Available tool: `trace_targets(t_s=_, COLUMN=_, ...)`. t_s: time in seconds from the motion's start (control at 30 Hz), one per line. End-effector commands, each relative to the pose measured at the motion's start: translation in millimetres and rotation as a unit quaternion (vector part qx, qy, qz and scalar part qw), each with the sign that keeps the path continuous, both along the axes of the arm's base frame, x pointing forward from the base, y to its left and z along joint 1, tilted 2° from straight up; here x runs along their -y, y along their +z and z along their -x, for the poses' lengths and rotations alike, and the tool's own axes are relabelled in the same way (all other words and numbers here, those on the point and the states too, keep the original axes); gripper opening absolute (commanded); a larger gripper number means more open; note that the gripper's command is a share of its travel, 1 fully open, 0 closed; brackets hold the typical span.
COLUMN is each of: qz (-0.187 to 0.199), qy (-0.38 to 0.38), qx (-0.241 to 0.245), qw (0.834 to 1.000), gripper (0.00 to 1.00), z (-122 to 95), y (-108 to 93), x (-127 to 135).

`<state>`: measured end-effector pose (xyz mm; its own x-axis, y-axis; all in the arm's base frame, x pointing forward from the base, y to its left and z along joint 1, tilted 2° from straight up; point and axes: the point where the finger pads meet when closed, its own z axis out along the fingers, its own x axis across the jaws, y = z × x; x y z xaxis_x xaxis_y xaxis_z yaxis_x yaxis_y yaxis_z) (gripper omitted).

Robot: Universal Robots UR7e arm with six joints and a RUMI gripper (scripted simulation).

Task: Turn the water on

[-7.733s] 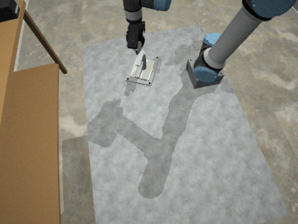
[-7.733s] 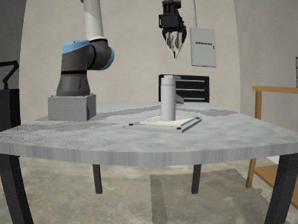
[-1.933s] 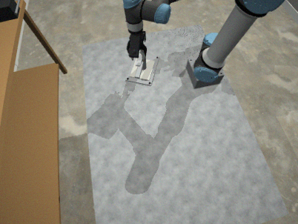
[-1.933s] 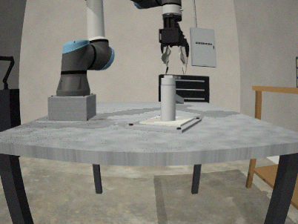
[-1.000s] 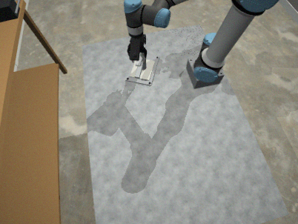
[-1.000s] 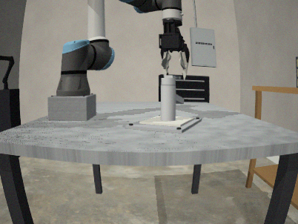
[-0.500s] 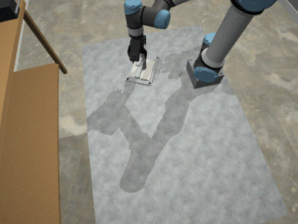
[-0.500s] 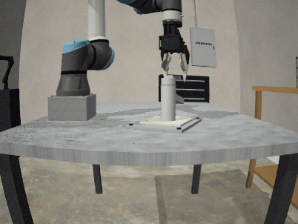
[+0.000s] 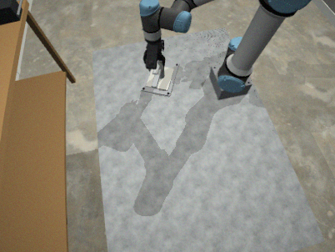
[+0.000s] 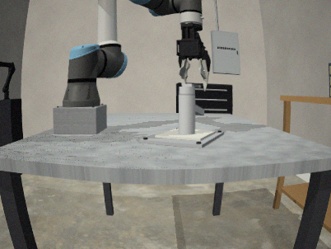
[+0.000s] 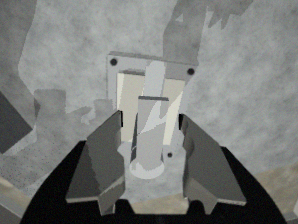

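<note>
The tap stands upright on its plate on the table, and you cannot yet see its lever raised. Your gripper hangs just above it, part-open and empty, so the whole lift remains.

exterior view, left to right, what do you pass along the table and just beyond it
arm base → tap on its plate, gripper open just above it → hanging sign → wooden shelf
</note>
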<state>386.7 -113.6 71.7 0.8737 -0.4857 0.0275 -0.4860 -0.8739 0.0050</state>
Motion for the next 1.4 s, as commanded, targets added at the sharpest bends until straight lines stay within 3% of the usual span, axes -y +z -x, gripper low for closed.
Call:
trace_targets(t_s=0.0, qz=0.000, qy=0.000, qx=0.000, qw=1.000, gripper=0.39, z=-0.3, y=0.4, x=0.2)
trace_targets(t_s=0.8, qz=0.000, qy=0.000, qx=0.000, qw=1.000, gripper=0.39, z=-0.3, y=0.4, x=0.2)
trace_targets(t_s=0.83, qz=0.000, qy=0.000, qx=0.000, qw=1.000, gripper=0.00, z=-0.3, y=0.4, x=0.2)
trace_targets(t_s=1.37, qz=0.000, qy=0.000, qx=0.000, qw=1.000, gripper=0.00, z=-0.3, y=0.4, x=0.2)
